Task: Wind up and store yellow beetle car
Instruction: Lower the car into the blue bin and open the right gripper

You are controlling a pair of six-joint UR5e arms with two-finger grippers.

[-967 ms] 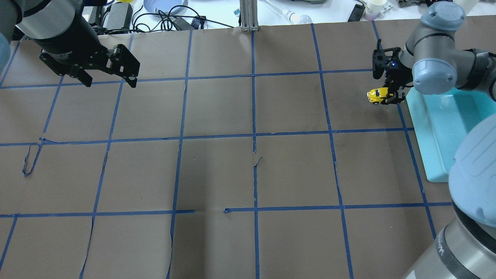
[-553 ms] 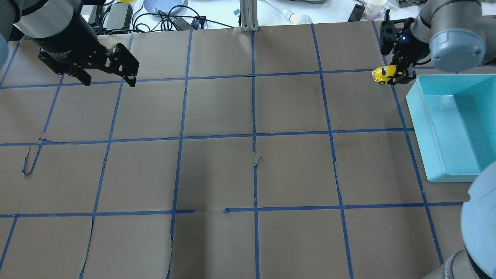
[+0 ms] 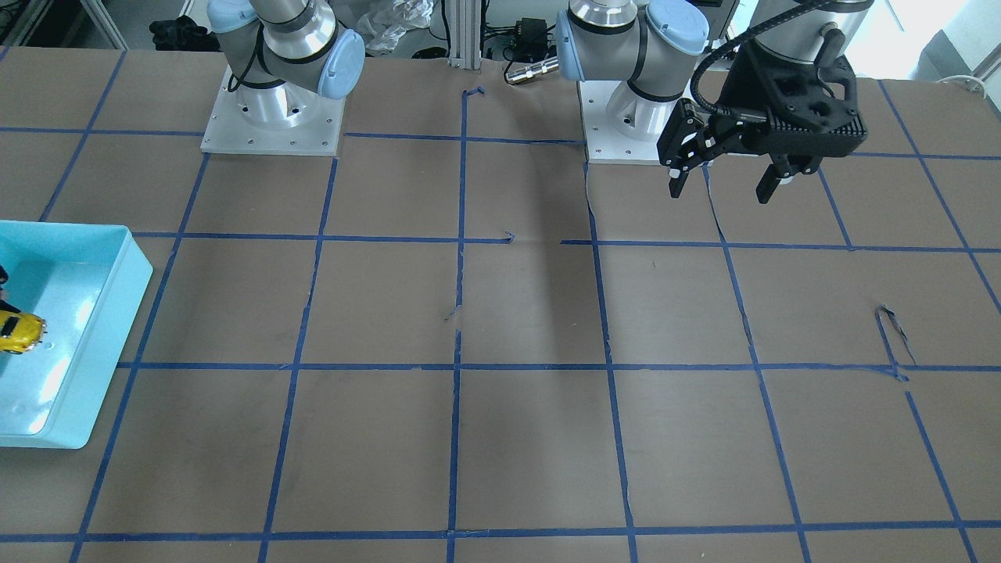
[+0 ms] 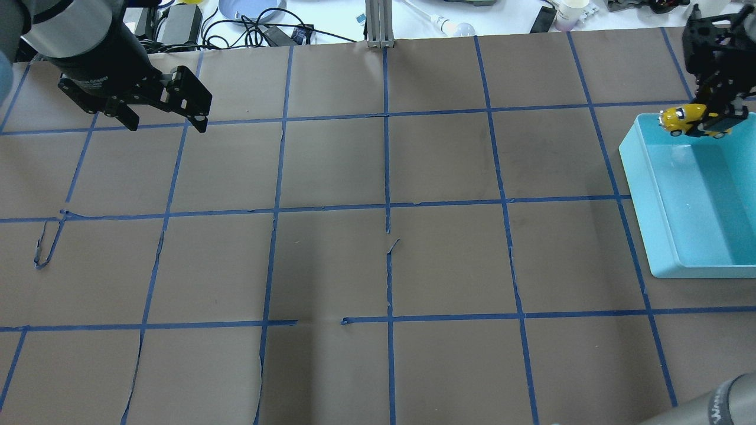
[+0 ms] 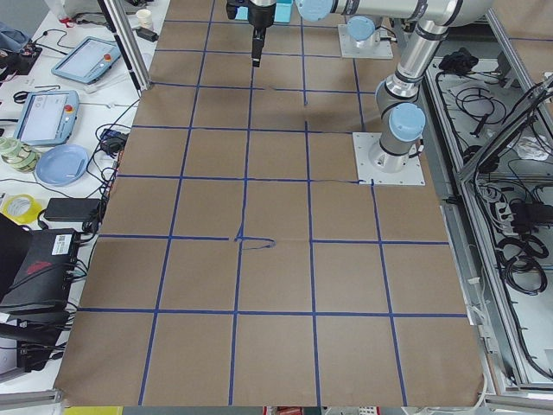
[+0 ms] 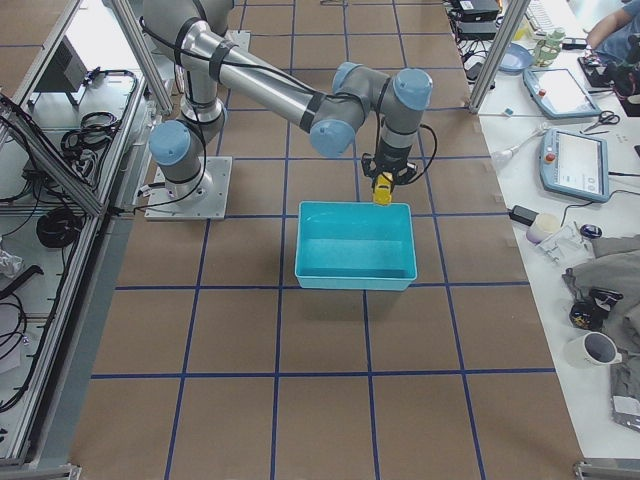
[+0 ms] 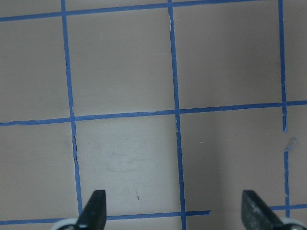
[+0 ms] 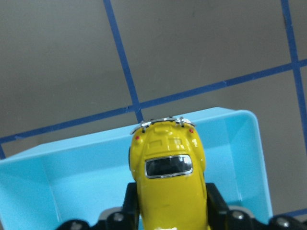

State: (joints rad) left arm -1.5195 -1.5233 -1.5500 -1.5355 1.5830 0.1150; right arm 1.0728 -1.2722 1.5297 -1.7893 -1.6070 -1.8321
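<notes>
The yellow beetle car (image 4: 684,117) is held in my right gripper (image 4: 707,122), which is shut on it. The car hangs over the far end of the teal bin (image 4: 647,195), above the bin's floor. It shows in the right wrist view (image 8: 168,175) between the two fingers (image 8: 215,200), with the bin (image 8: 62,165) below. The front view shows the car (image 3: 17,331) over the bin (image 3: 134,288) at the left edge. The right side view shows the same: car (image 6: 383,189), bin (image 6: 352,276). My left gripper (image 4: 168,124) is open and empty, high over the far left of the table.
Brown paper with a blue tape grid covers the table. Cables, a plate and cups lie beyond the far edge. The left wrist view shows only bare paper between the open fingers (image 7: 94,207). My left gripper also shows in the front view (image 3: 719,191).
My right gripper has lifted the car and carried it to the right, from beside the bin to over its far end. The left arm has not moved.
</notes>
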